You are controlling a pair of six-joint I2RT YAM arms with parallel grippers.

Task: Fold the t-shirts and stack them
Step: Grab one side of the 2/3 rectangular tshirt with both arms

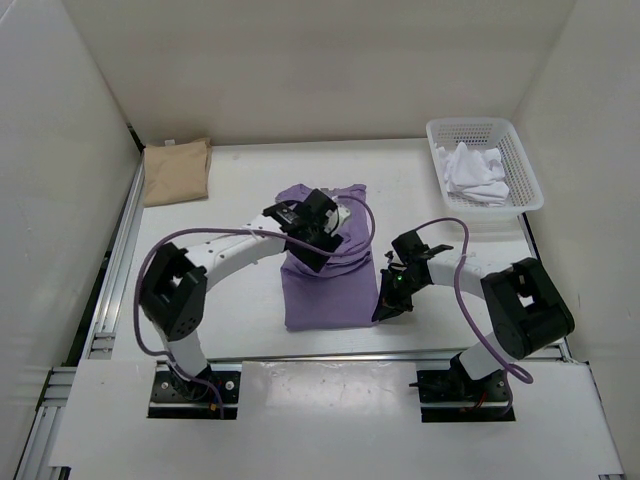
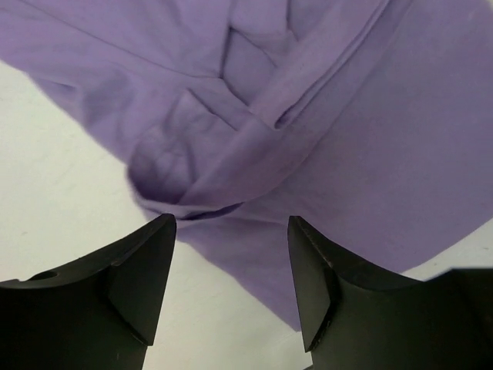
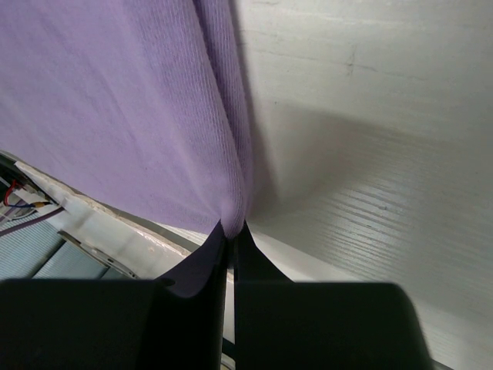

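The tan shirt [image 1: 177,170] lies folded at the worktop's [image 1: 250,175] far left, the lavender shirt [image 1: 325,285] part-folded at centre with the right end effector [image 1: 392,300] pinching its near right edge and the left end effector [image 1: 310,225] released above it, the white shirt [image 1: 475,172] crumpled in the basket [image 1: 527,175], nothing stacked yet.

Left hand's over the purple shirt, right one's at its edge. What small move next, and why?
Probably bring the left hand toward the near side and a little right, still over the purple shirt: it stands open over a bunched fold, holding nothing, while the right hand is shut on the shirt's edge.
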